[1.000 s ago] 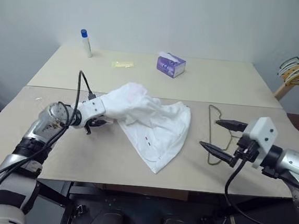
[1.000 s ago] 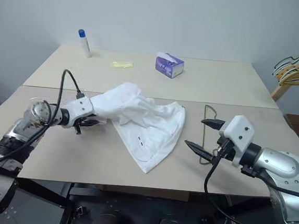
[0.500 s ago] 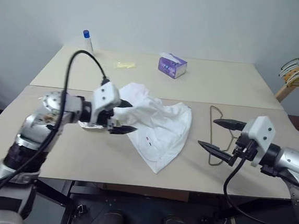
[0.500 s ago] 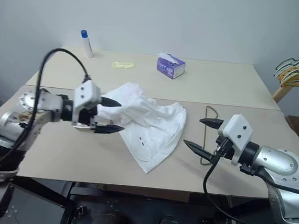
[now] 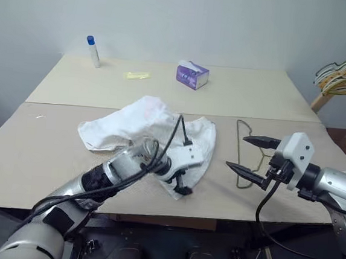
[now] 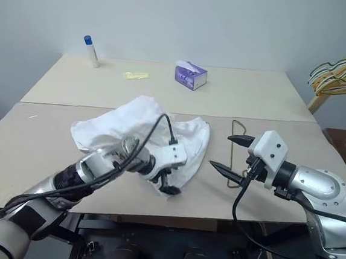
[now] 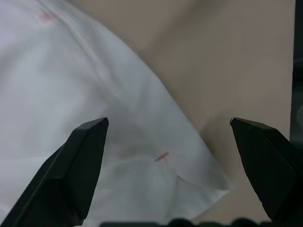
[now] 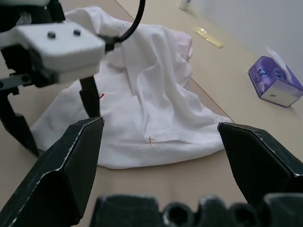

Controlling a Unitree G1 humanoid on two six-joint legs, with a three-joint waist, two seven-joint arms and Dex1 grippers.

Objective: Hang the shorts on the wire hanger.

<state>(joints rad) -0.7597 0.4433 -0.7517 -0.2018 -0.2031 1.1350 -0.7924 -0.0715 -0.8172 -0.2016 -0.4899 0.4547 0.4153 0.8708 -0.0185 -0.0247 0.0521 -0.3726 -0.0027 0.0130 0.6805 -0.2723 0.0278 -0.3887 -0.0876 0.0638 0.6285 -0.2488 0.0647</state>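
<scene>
The white shorts (image 5: 161,128) lie crumpled mid-table, their long axis running from the far left down to a near corner. The left gripper (image 5: 180,182) hangs over that corner, jaws spread and empty, pointing down; it is clearly the nearer arm. The wire hanger (image 5: 244,153) lies flat just right of the shorts — apparently untouched — under the right gripper (image 5: 250,156), also spread wide and empty.
</scene>
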